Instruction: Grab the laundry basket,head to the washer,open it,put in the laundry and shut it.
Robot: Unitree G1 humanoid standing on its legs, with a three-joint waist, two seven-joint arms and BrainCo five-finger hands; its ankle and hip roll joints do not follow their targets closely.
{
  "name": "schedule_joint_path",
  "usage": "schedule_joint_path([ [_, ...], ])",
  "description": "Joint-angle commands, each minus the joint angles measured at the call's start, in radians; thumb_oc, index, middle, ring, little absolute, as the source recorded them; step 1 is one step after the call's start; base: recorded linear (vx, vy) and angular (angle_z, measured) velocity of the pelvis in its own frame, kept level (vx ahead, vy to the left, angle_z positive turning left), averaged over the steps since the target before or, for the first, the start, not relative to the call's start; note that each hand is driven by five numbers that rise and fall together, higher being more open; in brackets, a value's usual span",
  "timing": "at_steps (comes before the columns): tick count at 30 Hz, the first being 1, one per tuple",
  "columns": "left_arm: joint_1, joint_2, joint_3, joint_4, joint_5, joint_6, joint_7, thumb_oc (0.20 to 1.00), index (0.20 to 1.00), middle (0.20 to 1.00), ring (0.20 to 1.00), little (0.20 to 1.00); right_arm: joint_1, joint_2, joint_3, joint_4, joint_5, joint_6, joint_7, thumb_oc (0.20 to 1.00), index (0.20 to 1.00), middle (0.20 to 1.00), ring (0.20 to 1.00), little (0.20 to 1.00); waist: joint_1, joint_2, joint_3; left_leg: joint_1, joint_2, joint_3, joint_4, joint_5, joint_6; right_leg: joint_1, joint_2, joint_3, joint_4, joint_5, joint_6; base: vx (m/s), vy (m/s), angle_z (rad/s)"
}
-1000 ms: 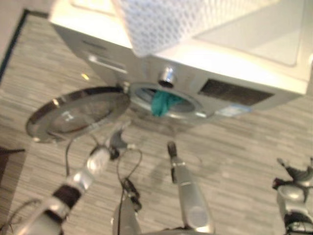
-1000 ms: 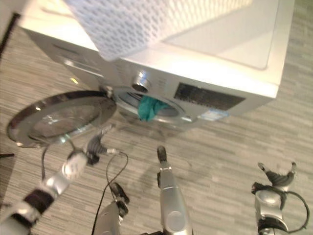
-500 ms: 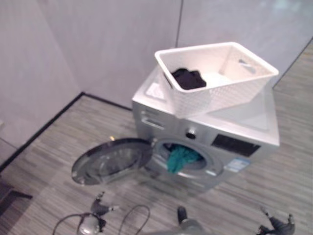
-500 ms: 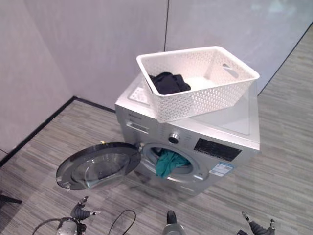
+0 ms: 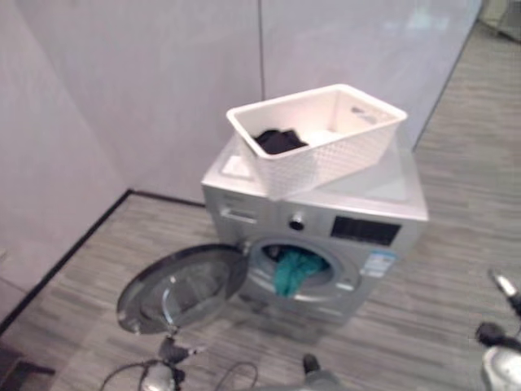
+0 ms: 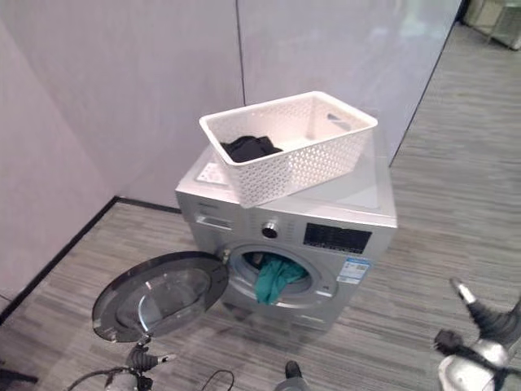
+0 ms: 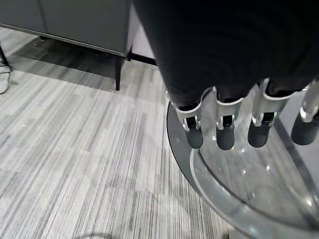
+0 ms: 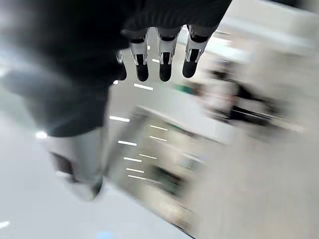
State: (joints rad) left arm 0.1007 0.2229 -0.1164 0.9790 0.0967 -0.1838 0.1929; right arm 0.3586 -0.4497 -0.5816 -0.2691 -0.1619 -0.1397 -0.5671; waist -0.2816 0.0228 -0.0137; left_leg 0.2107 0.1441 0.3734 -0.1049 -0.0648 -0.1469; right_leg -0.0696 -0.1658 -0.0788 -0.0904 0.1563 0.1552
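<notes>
The silver washer (image 6: 342,220) stands against the grey wall with its round door (image 6: 159,293) swung open to the left. A teal cloth (image 6: 273,277) hangs out of the drum opening. The white perforated laundry basket (image 6: 301,163) rests on top of the washer with a dark garment (image 6: 248,148) inside. My left hand (image 6: 140,358) hovers low by the door's near edge; its straight fingers (image 7: 224,134) hang just above the door glass (image 7: 259,184), holding nothing. My right hand (image 6: 480,322) is raised at the lower right, away from the washer, with its fingers (image 8: 164,64) straight and empty.
Grey wall panels with a black baseboard (image 6: 57,252) run behind and to the left of the washer. Wood-look floor (image 6: 440,195) stretches to the right. A dark cabinet on thin legs (image 7: 75,25) stands beyond the left hand.
The camera has lifted and pulled back, so the whole washer and basket now show. My right hand has come up at the right edge. The left hand stays by the door.
</notes>
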Motion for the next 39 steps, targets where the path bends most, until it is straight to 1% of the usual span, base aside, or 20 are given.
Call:
schedule_joint_path([
  [1, -0.075, 0.065, 0.021, 0.041, 0.062, -0.023, -0.003, 1.000, 1.000, 1.000, 1.000, 1.000, -0.143, -0.172, -0.138, -0.102, -0.251, -0.015, 0.013, 1.000, 1.000, 1.000, 1.000, 1.000, 0.034, -0.045, 0.029, 0.069, 0.051, -0.063, 0.057, -0.117, 0.030, -0.075, -0.090, 0.002, 0.119, -0.003, 0.107, 0.03, -0.004, 0.05],
  [3, -0.075, 0.065, 0.017, 0.037, 0.065, -0.022, -0.005, 1.000, 1.000, 1.000, 1.000, 1.000, -0.156, -0.201, -0.152, -0.114, -0.264, -0.007, 0.013, 1.000, 1.000, 1.000, 1.000, 1.000, 0.039, -0.052, 0.026, 0.062, 0.047, -0.066, 0.055, -0.108, 0.030, -0.078, -0.094, 0.001, 0.116, 0.004, 0.107, 0.00, -0.022, 0.08],
  [4, -0.073, 0.074, 0.003, 0.034, 0.072, -0.021, -0.011, 1.000, 1.000, 1.000, 1.000, 1.000, -0.196, -0.284, -0.162, -0.114, -0.249, -0.003, 0.029, 1.000, 1.000, 1.000, 1.000, 1.000, 0.057, -0.065, 0.021, 0.061, 0.055, -0.075, 0.054, -0.114, 0.029, -0.068, -0.092, -0.010, 0.115, -0.003, 0.107, 0.00, -0.023, 0.13],
  [5, -0.074, 0.072, 0.004, 0.034, 0.072, -0.021, -0.011, 1.000, 1.000, 1.000, 1.000, 1.000, -0.199, -0.288, -0.161, -0.110, -0.247, -0.003, 0.028, 1.000, 1.000, 1.000, 1.000, 1.000, 0.056, -0.066, 0.022, 0.058, 0.053, -0.075, 0.054, -0.108, 0.028, -0.070, -0.094, -0.009, 0.114, 0.002, 0.107, 0.01, -0.030, 0.17],
  [7, -0.078, 0.081, -0.011, 0.034, 0.074, -0.018, -0.026, 1.000, 1.000, 1.000, 1.000, 1.000, -0.232, -0.393, -0.145, -0.072, -0.222, 0.013, 0.066, 1.000, 1.000, 1.000, 1.000, 1.000, 0.072, -0.085, 0.017, 0.051, 0.053, -0.083, 0.054, -0.104, 0.027, -0.066, -0.098, -0.016, 0.111, 0.004, 0.107, 0.00, -0.021, 0.16],
  [9, -0.080, 0.097, -0.025, 0.036, 0.069, -0.012, -0.044, 1.000, 1.000, 1.000, 1.000, 1.000, -0.256, -0.521, -0.103, -0.003, -0.180, 0.036, 0.149, 1.000, 1.000, 1.000, 1.000, 1.000, 0.090, -0.105, 0.017, 0.045, 0.057, -0.089, 0.056, -0.101, 0.023, -0.060, -0.100, -0.026, 0.108, 0.004, 0.107, -0.01, -0.013, 0.05],
  [10, -0.079, 0.094, -0.023, 0.035, 0.067, -0.012, -0.045, 1.000, 1.000, 1.000, 1.000, 1.000, -0.266, -0.534, -0.095, 0.011, -0.175, 0.034, 0.149, 1.000, 1.000, 1.000, 1.000, 1.000, 0.087, -0.102, 0.016, 0.044, 0.056, -0.090, 0.057, -0.100, 0.024, -0.060, -0.101, -0.026, 0.107, 0.005, 0.107, -0.01, -0.015, 0.05],
  [13, -0.090, 0.103, -0.046, 0.052, 0.030, 0.001, -0.085, 1.000, 1.000, 1.000, 1.000, 1.000, -0.334, -0.722, 0.016, 0.126, 0.043, 0.041, 0.373, 1.000, 1.000, 1.000, 1.000, 1.000, 0.107, -0.130, 0.020, 0.034, 0.061, -0.098, 0.059, -0.090, 0.017, -0.054, -0.104, -0.038, 0.104, 0.006, 0.107, -0.02, -0.014, 0.23],
  [16, -0.080, 0.112, -0.076, 0.051, 0.007, -0.005, -0.130, 1.000, 1.000, 1.000, 1.000, 1.000, -0.385, -0.901, 0.065, 0.257, 0.218, 0.049, 0.535, 1.000, 1.000, 1.000, 1.000, 1.000, 0.121, -0.143, 0.023, 0.031, 0.074, -0.102, 0.058, -0.082, 0.004, -0.047, -0.100, -0.049, 0.098, 0.004, 0.105, 0.00, -0.007, 0.05],
  [17, -0.080, 0.111, -0.074, 0.051, 0.006, -0.005, -0.130, 1.000, 1.000, 1.000, 1.000, 1.000, -0.397, -0.905, 0.075, 0.264, 0.219, 0.046, 0.535, 1.000, 1.000, 1.000, 1.000, 1.000, 0.118, -0.145, 0.021, 0.027, 0.071, -0.102, 0.057, -0.078, 0.004, -0.050, -0.103, -0.048, 0.097, 0.007, 0.105, -0.01, -0.006, 0.08],
  [18, -0.075, 0.123, -0.094, 0.049, -0.007, -0.004, -0.155, 1.000, 1.000, 1.000, 1.000, 1.000, -0.445, -1.024, 0.128, 0.370, 0.293, 0.069, 0.618, 1.000, 1.000, 1.000, 1.000, 1.000, 0.130, -0.156, 0.021, 0.021, 0.075, -0.104, 0.052, -0.067, -0.003, -0.053, -0.103, -0.053, 0.095, 0.007, 0.105, -0.02, 0.001, 0.15],
  [19, -0.083, 0.135, -0.117, 0.056, -0.025, -0.002, -0.168, 1.000, 1.000, 1.000, 1.000, 1.000, -0.584, -1.111, 0.266, 0.466, 0.341, 0.072, 0.668, 1.000, 1.000, 1.000, 1.000, 1.000, 0.149, -0.163, 0.027, 0.018, 0.081, -0.102, 0.047, -0.056, -0.011, -0.055, -0.099, -0.055, 0.093, 0.004, 0.103, -0.01, 0.003, 0.08],
  [20, -0.081, 0.134, -0.113, 0.057, -0.025, -0.003, -0.168, 1.000, 1.000, 1.000, 1.000, 1.000, -0.621, -1.112, 0.304, 0.474, 0.342, 0.070, 0.668, 1.000, 1.000, 1.000, 1.000, 1.000, 0.146, -0.162, 0.026, 0.019, 0.080, -0.101, 0.046, -0.056, -0.012, -0.055, -0.099, -0.054, 0.093, 0.004, 0.103, -0.01, 0.008, 0.08],
  [25, -0.099, 0.161, -0.111, 0.106, -0.082, 0.007, -0.175, 1.000, 1.000, 1.000, 1.000, 1.000, -1.229, -1.126, 0.911, 0.641, 0.386, 0.079, 0.738, 1.000, 1.000, 1.000, 1.000, 1.000, 0.174, -0.198, 0.031, -0.002, 0.097, -0.103, 0.038, -0.027, -0.030, -0.059, -0.083, -0.064, 0.084, -0.010, 0.098, 0.00, -0.007, -0.05],
  [27, -0.097, 0.157, -0.104, 0.120, -0.086, 0.007, -0.176, 1.000, 1.000, 1.000, 1.000, 1.000, -1.506, -1.088, 1.185, 0.704, 0.386, 0.081, 0.752, 1.000, 1.000, 1.000, 1.000, 1.000, 0.163, -0.196, 0.027, -0.011, 0.104, -0.106, 0.035, -0.017, -0.035, -0.062, -0.078, -0.067, 0.080, -0.014, 0.096, 0.00, -0.008, -0.02],
  [28, -0.095, 0.150, -0.099, 0.121, -0.086, 0.007, -0.176, 1.000, 1.000, 1.000, 1.000, 1.000, -1.559, -1.083, 1.238, 0.713, 0.388, 0.080, 0.752, 1.000, 1.000, 1.000, 1.000, 1.000, 0.158, -0.189, 0.025, -0.011, 0.104, -0.106, 0.035, -0.017, -0.035, -0.062, -0.078, -0.067, 0.080, -0.014, 0.096, -0.01, -0.017, 0.04],
  [29, -0.092, 0.140, -0.107, 0.126, -0.081, 0.007, -0.177, 1.000, 1.000, 1.000, 1.000, 1.000, -1.733, -1.035, 1.409, 0.766, 0.384, 0.083, 0.759, 1.000, 1.000, 1.000, 1.000, 1.000, 0.154, -0.176, 0.024, -0.018, 0.110, -0.107, 0.030, -0.010, -0.039, -0.066, -0.073, -0.071, 0.076, -0.017, 0.094, -0.01, -0.022, 0.05],
  [32, -0.098, 0.132, -0.111, 0.143, -0.089, 0.009, -0.172, 1.000, 1.000, 1.000, 1.000, 1.000, -1.840, -0.942, 1.508, 0.851, 0.372, 0.085, 0.759, 1.000, 1.000, 1.000, 1.000, 1.000, 0.161, -0.165, 0.027, -0.035, 0.117, -0.111, 0.028, 0.001, -0.043, -0.074, -0.066, -0.078, 0.074, -0.021, 0.091, 0.00, -0.014, 0.02],
  [36, -0.110, 0.130, -0.111, 0.157, -0.099, 0.010, -0.165, 1.000, 1.000, 1.000, 1.000, 1.000, -1.848, -0.851, 1.502, 0.888, 0.339, 0.096, 0.751, 1.000, 1.000, 1.000, 1.000, 1.000, 0.173, -0.151, 0.040, -0.058, 0.125, -0.126, 0.028, 0.017, -0.046, -0.084, -0.062, -0.085, 0.077, -0.030, 0.084, -0.01, -0.011, 0.06],
  [39, -0.114, 0.125, -0.114, 0.163, -0.100, 0.013, -0.162, 1.000, 1.000, 1.000, 1.000, 1.000, -1.829, -0.832, 1.493, 0.857, 0.325, 0.102, 0.751, 1.000, 1.000, 1.000, 1.000, 1.000, 0.174, -0.142, 0.047, -0.075, 0.127, -0.136, 0.030, 0.026, -0.045, -0.091, -0.060, -0.086, 0.080, -0.036, 0.079, -0.02, -0.006, 0.09],
])
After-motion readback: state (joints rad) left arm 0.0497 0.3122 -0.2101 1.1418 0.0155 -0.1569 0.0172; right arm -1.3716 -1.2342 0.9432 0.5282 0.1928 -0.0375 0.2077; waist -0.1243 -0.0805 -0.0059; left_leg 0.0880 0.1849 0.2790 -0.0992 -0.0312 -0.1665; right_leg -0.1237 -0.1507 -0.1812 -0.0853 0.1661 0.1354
